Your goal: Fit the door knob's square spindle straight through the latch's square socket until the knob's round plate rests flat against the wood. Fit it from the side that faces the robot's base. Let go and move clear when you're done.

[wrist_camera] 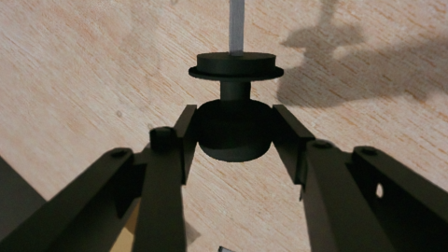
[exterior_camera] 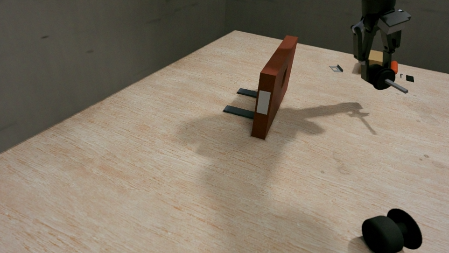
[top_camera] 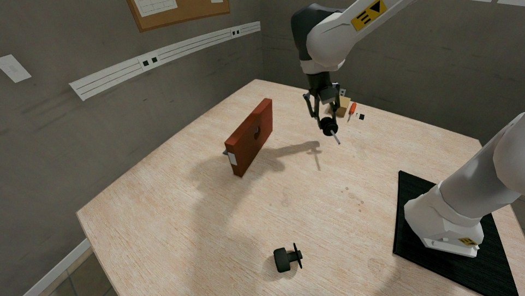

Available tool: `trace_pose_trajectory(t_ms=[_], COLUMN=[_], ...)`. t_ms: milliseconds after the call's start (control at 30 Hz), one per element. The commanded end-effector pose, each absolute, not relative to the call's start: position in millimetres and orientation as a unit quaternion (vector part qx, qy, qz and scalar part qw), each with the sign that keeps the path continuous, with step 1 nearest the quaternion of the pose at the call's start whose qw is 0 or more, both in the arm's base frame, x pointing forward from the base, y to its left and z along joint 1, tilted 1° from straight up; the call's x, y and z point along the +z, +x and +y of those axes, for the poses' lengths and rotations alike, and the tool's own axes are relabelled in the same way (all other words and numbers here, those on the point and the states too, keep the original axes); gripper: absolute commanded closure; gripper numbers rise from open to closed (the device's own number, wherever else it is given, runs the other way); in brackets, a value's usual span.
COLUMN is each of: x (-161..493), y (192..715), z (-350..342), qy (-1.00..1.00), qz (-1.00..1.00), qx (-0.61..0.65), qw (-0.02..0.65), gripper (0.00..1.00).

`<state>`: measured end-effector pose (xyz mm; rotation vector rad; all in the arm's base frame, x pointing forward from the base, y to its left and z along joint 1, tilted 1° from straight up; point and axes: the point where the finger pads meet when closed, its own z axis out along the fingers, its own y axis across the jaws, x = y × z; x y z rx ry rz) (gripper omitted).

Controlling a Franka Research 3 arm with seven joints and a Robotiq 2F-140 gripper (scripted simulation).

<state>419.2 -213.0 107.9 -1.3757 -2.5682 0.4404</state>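
My gripper (top_camera: 327,123) (exterior_camera: 376,73) (wrist_camera: 234,121) is shut on the black door knob (top_camera: 330,127) (exterior_camera: 380,80) (wrist_camera: 234,145), held above the table. Its grey square spindle (top_camera: 334,137) (exterior_camera: 397,86) (wrist_camera: 236,25) points away from the wood, toward the robot's side. The red-brown wood block (top_camera: 246,151) (exterior_camera: 276,103) stands upright to the left of the gripper in the top and exterior views, apart from it. A round hole (top_camera: 257,132) (exterior_camera: 284,76) is in its base-facing side. The latch's pale end plate (top_camera: 232,158) (exterior_camera: 263,102) shows on the narrow edge. The square socket is too small to make out.
A second black knob (top_camera: 282,260) (exterior_camera: 381,234) lies at the front. Dark feet (exterior_camera: 239,111) stick out behind the wood. A tan block (top_camera: 342,106) (exterior_camera: 375,57), an orange-handled screwdriver (top_camera: 352,107) (exterior_camera: 394,67) and a metal plate (exterior_camera: 339,69) lie behind the gripper.
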Motion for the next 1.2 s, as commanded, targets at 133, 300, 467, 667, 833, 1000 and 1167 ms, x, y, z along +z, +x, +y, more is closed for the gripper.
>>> trace_pose_trajectory(t_ms=[133, 300, 467, 667, 833, 1000, 1167], x=[110.3, 110.5, 110.7, 111.0, 111.3, 111.8, 112.2], y=[425.9, 431.6, 436.8, 444.2, 451.9, 459.6, 464.1], z=[-205.9, -197.1, -188.4, -175.6, -161.0, -145.0, -135.0], qy=[-0.348, -0.251, -0.193, -0.099, -0.023, 0.054, 0.125], qz=[-0.922, -0.953, -0.967, -0.981, -0.986, -0.985, -0.979], qx=[0.133, 0.122, 0.119, 0.112, 0.109, 0.107, 0.104], qw=[0.107, 0.113, 0.116, 0.121, 0.123, 0.125, 0.126], gripper=[0.58, 0.58, 0.58, 0.58, 0.58, 0.58, 0.58])
